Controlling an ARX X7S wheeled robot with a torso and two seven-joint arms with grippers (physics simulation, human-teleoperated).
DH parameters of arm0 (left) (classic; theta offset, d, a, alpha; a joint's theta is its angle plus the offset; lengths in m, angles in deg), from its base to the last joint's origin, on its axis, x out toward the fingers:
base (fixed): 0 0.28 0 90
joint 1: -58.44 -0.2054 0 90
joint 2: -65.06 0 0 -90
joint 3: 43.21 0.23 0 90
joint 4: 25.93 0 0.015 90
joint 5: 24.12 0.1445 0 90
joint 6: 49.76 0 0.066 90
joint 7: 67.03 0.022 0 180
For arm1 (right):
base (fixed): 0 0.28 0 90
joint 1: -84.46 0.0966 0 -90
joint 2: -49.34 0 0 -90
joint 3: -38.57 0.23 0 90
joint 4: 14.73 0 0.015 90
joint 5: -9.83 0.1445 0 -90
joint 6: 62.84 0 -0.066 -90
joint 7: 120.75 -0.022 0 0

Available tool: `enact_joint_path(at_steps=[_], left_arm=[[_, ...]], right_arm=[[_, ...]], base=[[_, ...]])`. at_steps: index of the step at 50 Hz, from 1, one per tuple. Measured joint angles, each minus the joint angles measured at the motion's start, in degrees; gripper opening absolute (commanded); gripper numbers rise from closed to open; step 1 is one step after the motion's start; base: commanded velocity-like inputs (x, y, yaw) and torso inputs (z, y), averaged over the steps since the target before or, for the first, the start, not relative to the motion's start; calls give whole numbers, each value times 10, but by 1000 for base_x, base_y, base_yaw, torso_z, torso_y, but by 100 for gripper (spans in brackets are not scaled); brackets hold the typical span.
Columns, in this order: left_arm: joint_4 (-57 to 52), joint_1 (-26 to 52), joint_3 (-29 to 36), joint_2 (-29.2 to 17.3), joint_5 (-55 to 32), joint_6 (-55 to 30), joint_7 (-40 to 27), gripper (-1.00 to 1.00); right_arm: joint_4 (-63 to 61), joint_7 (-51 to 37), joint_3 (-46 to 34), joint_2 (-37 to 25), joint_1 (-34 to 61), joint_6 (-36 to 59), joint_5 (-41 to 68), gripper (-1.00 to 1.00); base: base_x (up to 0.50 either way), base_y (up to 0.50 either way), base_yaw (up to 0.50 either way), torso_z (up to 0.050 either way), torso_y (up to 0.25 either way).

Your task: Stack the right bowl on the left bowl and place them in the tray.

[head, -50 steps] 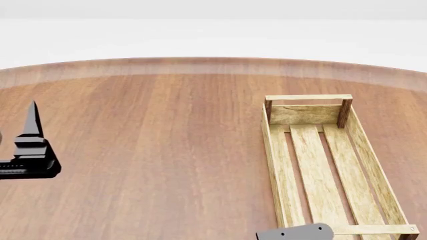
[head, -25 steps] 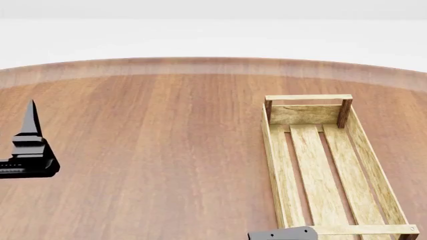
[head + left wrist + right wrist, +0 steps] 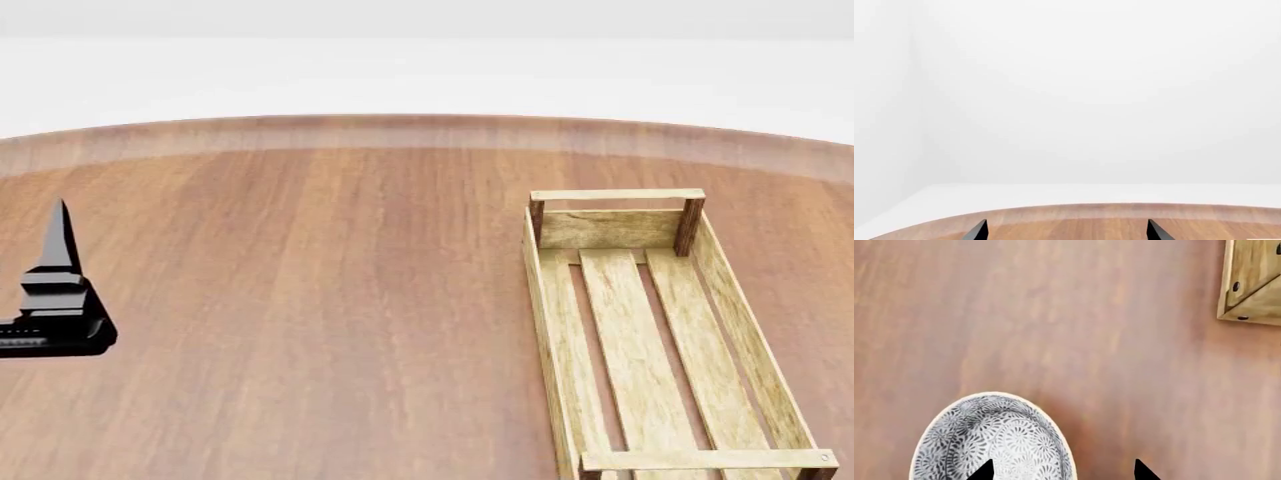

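The tray (image 3: pixel 727 300), a long pale wooden crate with a slatted bottom, lies empty at the right of the table. One of its corners shows in the right wrist view (image 3: pixel 1253 285). A white bowl with a grey flower pattern (image 3: pixel 997 437) sits on the table, seen only in the right wrist view. My right gripper (image 3: pixel 1063 472) is open above its rim, one fingertip over the bowl's inside and the other over bare table. A second bowl is out of view. My left gripper (image 3: pixel 59 262) is at the far left, open and empty (image 3: pixel 1066 232).
The round brown wooden table (image 3: pixel 334 300) has its curved far edge (image 3: pixel 1121 207) ahead of the left gripper, with white floor and wall beyond. The right arm does not show in the head view.
The grey part of the right arm at the bottom of the head view slid left and then out of the frame. The left gripper shifted slightly left.
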Motion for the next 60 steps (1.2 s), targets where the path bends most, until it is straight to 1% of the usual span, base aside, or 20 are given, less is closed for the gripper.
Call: enact_joint_path(at_steps=[10, 11, 39, 60], left_arm=[[-1, -1, -1, -2, -3, 1, -2, 100], [-1, -1, -2, -2, -3, 1, -2, 100], [1, -3, 0, -7, -8, 4, -8, 100], [2, -7, 0, -10, -13, 8, -12, 100]], right_arm=[[22, 11, -8, 3, -5, -6, -6, 100], [23, 12, -9, 3, -6, -6, -6, -100], [23, 33, -25, -4, -9, -24, -21, -100], [-34, 73, -18, -19, -16, -65, -24, -100]], base=[[0, 0, 0, 0, 0], [0, 0, 0, 0, 0], [0, 0, 0, 0, 0], [0, 0, 0, 0, 0]])
